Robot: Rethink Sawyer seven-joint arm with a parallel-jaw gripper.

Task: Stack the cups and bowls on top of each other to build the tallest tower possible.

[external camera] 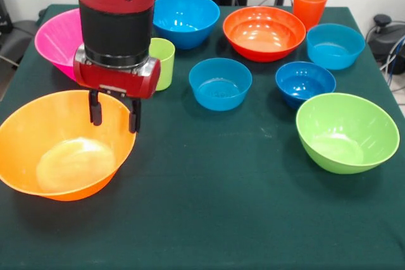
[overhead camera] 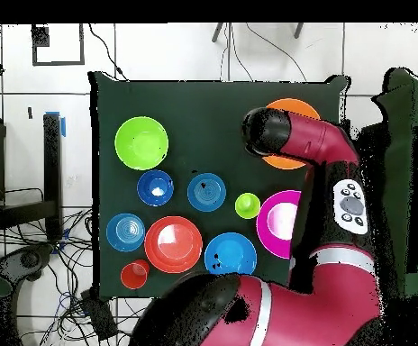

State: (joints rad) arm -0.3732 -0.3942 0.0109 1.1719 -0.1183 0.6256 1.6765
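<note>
Over the upright, mouth-up lg light-orange bowl (external camera: 63, 147), arm's gripper (external camera: 114, 113) hangs w/ jaws released, empty.

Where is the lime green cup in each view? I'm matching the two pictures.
Front view: the lime green cup stands upper left, just behind the gripper, right of the pink bowl.
Overhead view: the cup sits right of centre, left of that bowl.
Shared landmark: the pink bowl, beside the cup in both.

bowls (external camera: 220, 83) spread apart, cups (external camera: 310, 4) between
</note>
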